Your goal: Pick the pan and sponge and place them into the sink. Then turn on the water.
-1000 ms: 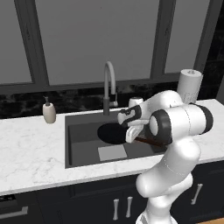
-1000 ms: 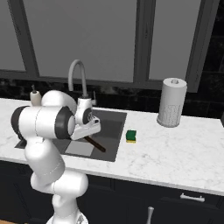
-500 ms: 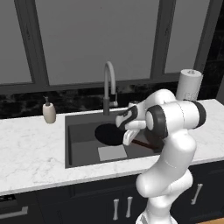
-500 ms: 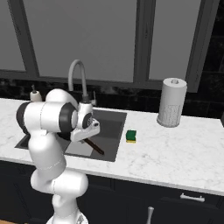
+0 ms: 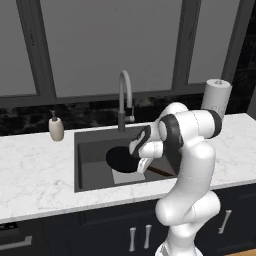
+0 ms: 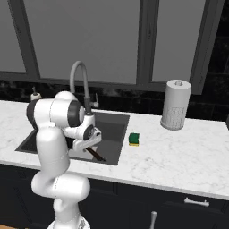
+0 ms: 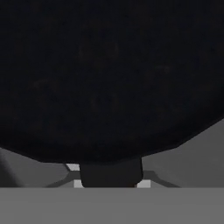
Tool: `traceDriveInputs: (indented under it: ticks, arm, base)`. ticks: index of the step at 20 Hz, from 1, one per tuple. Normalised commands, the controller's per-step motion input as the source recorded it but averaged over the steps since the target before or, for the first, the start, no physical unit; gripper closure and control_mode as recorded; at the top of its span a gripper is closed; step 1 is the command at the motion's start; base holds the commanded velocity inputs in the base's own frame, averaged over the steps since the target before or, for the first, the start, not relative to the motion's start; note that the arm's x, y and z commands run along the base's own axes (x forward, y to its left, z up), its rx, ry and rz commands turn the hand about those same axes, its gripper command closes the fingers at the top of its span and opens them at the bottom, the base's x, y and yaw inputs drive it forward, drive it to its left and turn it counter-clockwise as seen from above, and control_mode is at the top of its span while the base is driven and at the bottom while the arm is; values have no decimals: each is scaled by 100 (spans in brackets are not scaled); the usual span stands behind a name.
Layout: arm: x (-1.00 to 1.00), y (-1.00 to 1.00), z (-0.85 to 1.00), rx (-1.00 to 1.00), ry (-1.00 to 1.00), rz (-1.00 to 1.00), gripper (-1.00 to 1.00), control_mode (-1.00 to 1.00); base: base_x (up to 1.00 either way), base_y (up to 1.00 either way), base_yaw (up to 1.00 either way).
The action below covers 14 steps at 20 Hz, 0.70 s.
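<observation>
A dark kitchen wall with tall grey window panels stood behind the white marble table (image 5: 35,175), and the sink (image 5: 92,172) was the landmark I went by. To the left of the sink a beige soap dispenser (image 5: 56,129) sat near the back edge. Behind the sink rose the arched faucet (image 5: 125,97), dry as far as I could see. Over the sink's right half the gripper (image 5: 141,165) was clenched on the handle of the pan (image 5: 122,159), whose black disc hung low inside the basin, above the lighter bottom patch. The pan looked stiff and fairly heavy, front-loaded away from its thin handle, so I judged a grip close to the disc safest against tipping. The basin walls left good room on its left side. Just right of the sink lay the sponge (image 6: 133,139), light and soft, best pinched across its short sides. Farther right stood a paper towel roll (image 6: 175,104), well apart.
</observation>
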Motion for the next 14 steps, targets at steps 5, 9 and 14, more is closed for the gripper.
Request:
traceDriveInputs:
  ticks: [5, 9, 14]
  arm:
    - [26, 15, -43, 0, 0, 0, 100, -100]
    - [22, 7, -34, 0, 0, 0, 100, -100]
    - [18, 6, -39, 0, 0, 1, 100, -100]
  base:
    - [0, 0, 0]
    - [0, 0, 0]
    - [0, 0, 0]
